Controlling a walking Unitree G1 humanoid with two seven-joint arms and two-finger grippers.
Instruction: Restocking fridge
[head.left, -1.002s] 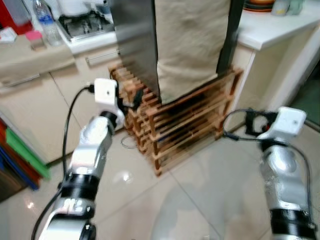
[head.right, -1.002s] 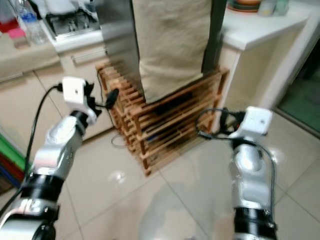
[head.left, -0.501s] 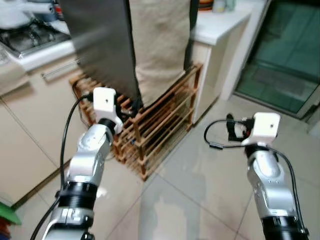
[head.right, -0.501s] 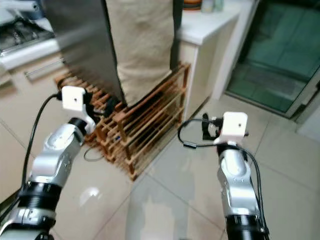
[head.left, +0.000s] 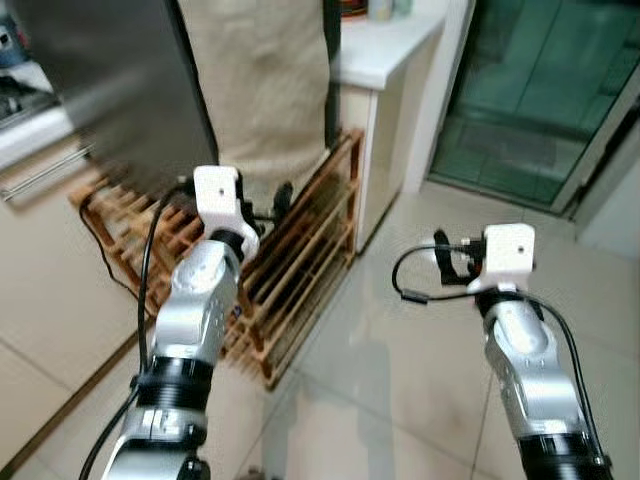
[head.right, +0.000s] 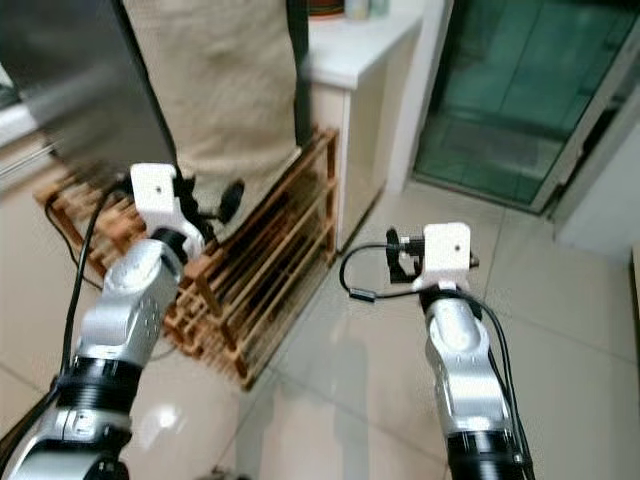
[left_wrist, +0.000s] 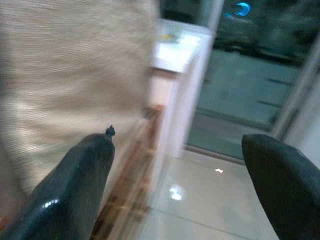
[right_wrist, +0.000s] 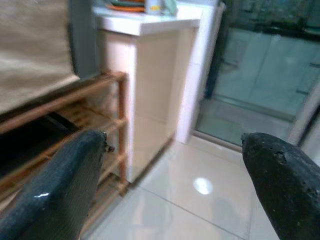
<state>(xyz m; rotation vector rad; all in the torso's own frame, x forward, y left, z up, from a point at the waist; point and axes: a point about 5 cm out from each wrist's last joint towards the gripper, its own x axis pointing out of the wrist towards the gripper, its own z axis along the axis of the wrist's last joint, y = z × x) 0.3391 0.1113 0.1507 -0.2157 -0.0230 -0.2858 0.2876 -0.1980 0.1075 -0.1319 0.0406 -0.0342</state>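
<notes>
**A:** so what's actually in the room?

**B:** a wooden slatted rack (head.left: 300, 250) on the glossy tiled floor (head.left: 400, 350), with a beige cloth (head.left: 260, 90) hanging down over it. Just beside the rack there's a white table (head.left: 385, 50) with some dishes on top, too blurry to name.

**A:** and off to the side?

**B:** a dark green glass door (head.left: 540, 90), and a black cable (head.left: 100, 240) trailing by the rack.

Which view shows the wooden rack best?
Left eye view: the wooden rack shows along its whole length under the beige cloth, with the left gripper before it. Right eye view shows much the same. Right wrist view shows one end's shelves, blurred but close. Left wrist view shows a blurred corner.
</notes>
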